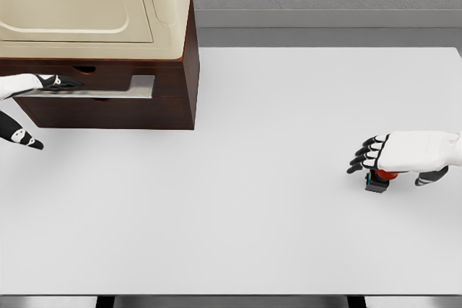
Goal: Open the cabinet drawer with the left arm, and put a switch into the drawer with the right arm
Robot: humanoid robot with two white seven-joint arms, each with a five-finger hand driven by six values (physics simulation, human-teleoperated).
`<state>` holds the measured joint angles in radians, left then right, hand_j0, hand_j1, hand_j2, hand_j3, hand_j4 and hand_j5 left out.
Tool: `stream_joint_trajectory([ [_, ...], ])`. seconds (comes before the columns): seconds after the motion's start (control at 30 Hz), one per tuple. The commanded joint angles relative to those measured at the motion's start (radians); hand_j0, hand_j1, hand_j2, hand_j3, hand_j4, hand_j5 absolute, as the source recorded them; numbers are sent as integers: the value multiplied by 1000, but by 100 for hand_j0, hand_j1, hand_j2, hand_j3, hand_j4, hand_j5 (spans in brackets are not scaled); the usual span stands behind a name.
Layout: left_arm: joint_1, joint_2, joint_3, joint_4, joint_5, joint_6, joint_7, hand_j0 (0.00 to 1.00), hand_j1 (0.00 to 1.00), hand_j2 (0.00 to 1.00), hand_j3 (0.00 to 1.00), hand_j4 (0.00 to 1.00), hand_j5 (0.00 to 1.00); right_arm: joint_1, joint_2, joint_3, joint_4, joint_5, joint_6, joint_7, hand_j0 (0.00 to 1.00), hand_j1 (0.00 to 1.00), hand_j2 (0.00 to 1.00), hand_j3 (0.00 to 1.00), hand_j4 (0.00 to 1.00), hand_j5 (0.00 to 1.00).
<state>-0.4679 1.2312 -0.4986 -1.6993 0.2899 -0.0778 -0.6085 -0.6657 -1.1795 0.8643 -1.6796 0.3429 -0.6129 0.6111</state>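
Head view, the only angle on offer. A white counter (238,178) fills most of the picture, and at its far left corner sits the dark brown cabinet (177,77) with a cream-coloured appliance (94,5) stacked on top of it. The cabinet's upper drawer (108,88) is still shut, its pale grey handle standing proud of the wood.

Over on the left, the left hand (43,83) comes in from the picture's edge at drawer height, dark fingertips lying flat along the top of the drawer handle, touching it or very nearly. A thumb (25,137) hangs lower down, well apart from those fingers, so the hand reads as spread; whether it truly grips the drawer handle I cannot tell from here.

Now the right side. The right hand (401,155) reaches in from the right edge, palm down, low over the counter, far from the cabinet. Its four fingers point left and are slightly fanned, thumb tucked under at the right. Directly beneath the palm stands the switch (377,182), a small dark block with a red part on top, resting on the counter. The hand hovers over it, fingers loose, not closed round it.
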Motion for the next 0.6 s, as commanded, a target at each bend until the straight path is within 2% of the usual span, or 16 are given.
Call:
stream_joint_trajectory([
  [0.0,0,1,-3,-3,0,-7,-2,100,100,100,100,100,100,0,-2,-1,0,-4,2,0,100,100,100,100,100,100],
  [0.37,14,22,-12,-13,5,-131,-2,100,100,100,100,100,100,0,0,-1,0,-4,2,0,100,100,100,100,100,100],
  [0.57,32,60,-21,-49,11,-201,-2,100,100,100,100,100,100,0,0,-1,0,-4,2,0,100,100,100,100,100,100],
])
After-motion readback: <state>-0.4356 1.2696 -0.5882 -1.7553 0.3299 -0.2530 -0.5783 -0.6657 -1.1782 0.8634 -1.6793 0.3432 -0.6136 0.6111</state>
